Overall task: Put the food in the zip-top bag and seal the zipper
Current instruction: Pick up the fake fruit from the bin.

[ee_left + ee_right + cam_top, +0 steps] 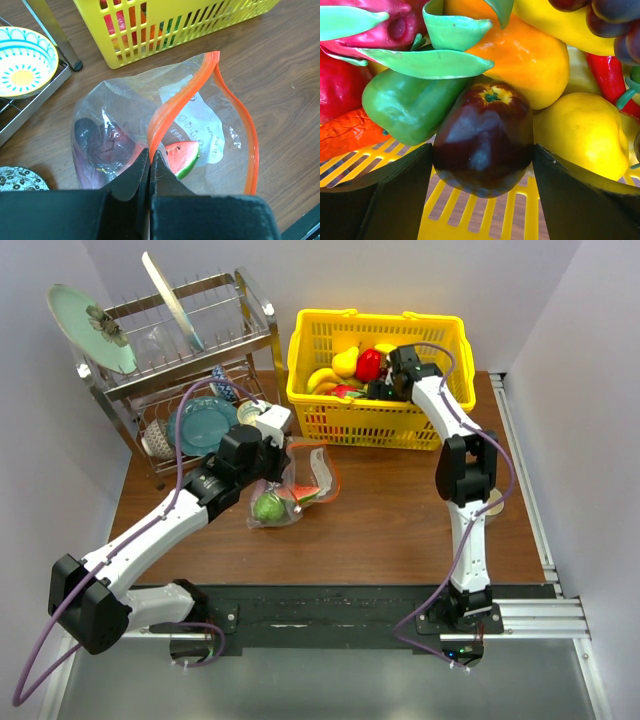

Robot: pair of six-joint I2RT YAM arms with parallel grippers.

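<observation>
The zip-top bag [305,475] [200,125] lies on the table with its mouth held up and open. My left gripper [283,440] [150,152] is shut on the orange zipper [175,102] at the near edge of the mouth. Inside the bag are a watermelon slice [182,155], a dark purple eggplant [100,145] and a round green piece [267,507]. My right gripper [385,375] [482,150] reaches down into the yellow basket [380,420]. Its fingers [395,175] press both sides of a dark red round fruit [485,125], which still rests among the other food.
Around the gripped fruit lie a green pepper [405,105], an orange fruit [530,60], a yellow pear [580,130] and red pieces. A metal dish rack [180,360] with plates and a patterned bowl [22,60] stands at the back left, close to the bag.
</observation>
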